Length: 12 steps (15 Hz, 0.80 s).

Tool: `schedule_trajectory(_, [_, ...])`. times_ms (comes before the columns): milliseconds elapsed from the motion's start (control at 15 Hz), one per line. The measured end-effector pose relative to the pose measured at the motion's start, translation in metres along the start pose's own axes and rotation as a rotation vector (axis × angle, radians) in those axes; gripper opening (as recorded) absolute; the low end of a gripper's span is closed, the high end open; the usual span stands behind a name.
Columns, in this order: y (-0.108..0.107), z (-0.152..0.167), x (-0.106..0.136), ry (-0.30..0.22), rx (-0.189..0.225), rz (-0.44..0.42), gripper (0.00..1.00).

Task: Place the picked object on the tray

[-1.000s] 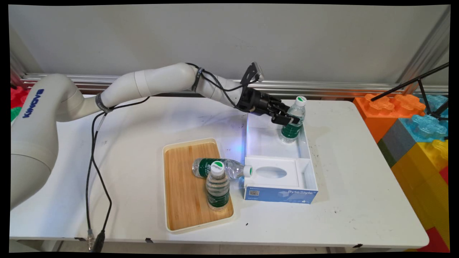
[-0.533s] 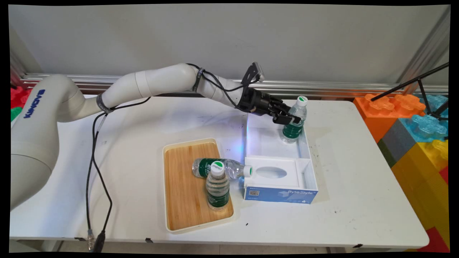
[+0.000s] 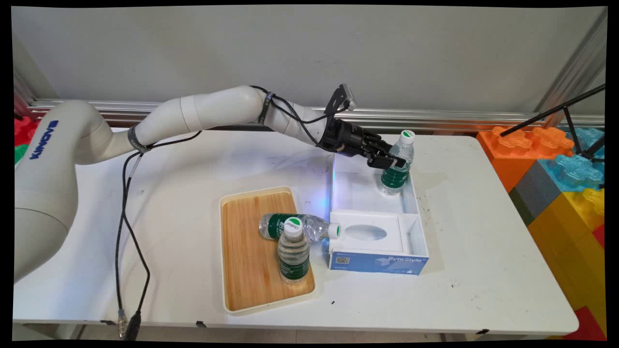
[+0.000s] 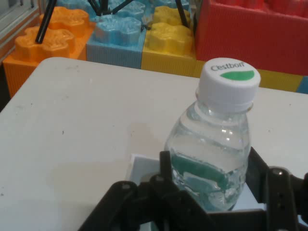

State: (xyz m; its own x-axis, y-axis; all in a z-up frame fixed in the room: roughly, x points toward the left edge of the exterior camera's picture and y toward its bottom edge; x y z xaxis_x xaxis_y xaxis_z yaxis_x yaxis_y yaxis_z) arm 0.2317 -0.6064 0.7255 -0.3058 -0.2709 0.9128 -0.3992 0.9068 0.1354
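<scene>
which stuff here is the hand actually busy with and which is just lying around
In hand:
- hand, shut on the upright bottle
- white box, whose far compartment that bottle stands in

Lying about:
- wooden tray
- standing bottle on the tray
- fallen bottle, cap against the box
- big toy bricks to the right of the table

The white cap (image 4: 230,79) of the bottle (image 4: 211,154) held between the gripper's fingers reads "Cestbon" above a green patch. The blue front wall of the white box (image 3: 378,263), on the side facing away from that bottle, carries "ByteStyle" in pale letters and a small QR code.
</scene>
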Motion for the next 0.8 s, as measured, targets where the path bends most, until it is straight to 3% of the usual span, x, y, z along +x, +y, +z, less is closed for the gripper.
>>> schedule_trajectory(800, [0.007, -0.022, 0.024, 0.025, -0.006, 0.0, 0.0])
